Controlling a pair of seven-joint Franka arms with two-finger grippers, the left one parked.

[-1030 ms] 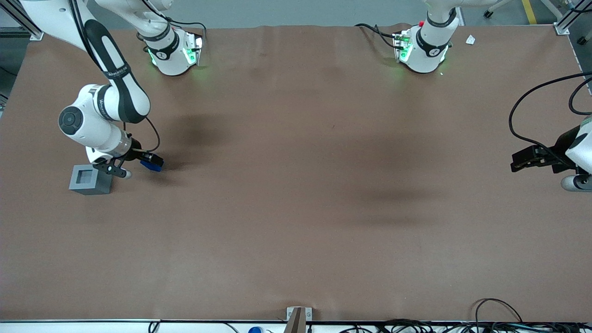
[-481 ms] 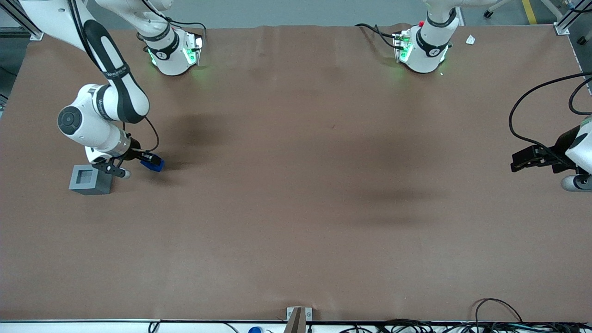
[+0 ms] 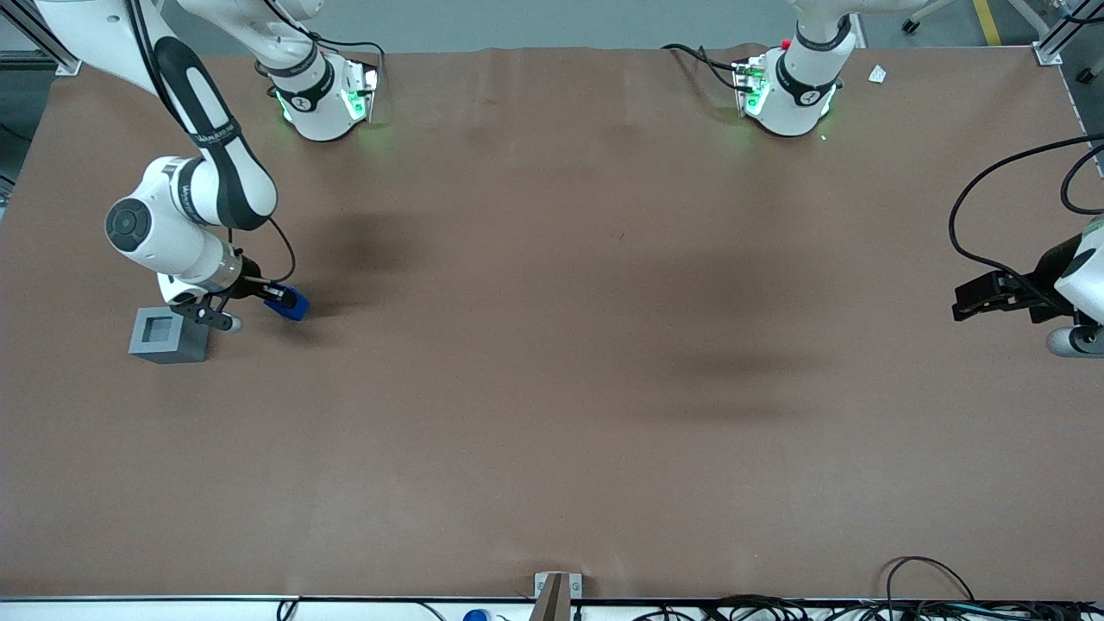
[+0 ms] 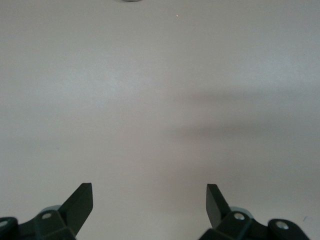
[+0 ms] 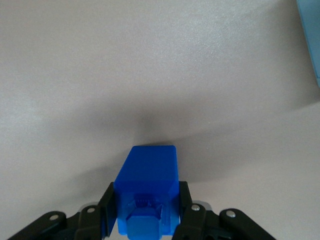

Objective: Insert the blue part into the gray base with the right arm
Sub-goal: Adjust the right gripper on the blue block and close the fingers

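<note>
My tool (image 3: 278, 299) pinches the blue part (image 3: 293, 304) between both fingers (image 5: 187, 212), still on the bench (image 3: 552, 345), near the gray base (image 3: 168, 335) but apart from it.

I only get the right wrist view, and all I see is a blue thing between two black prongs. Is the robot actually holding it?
Observer: Yes. The tool is shut on the blue part, which still rests on the brown table.
Operator: Where does the part go?
Observer: Into the gray base, which stands beside the tool, toward the working arm's end of the table and slightly nearer the front camera.
Operator: Is there a hole in that base?
Observer: Yes, a square recess in its top face, with nothing in it.
Operator: Is the part over it yet?
Observer: No, it stands to one side of the base, apart from it.
</note>
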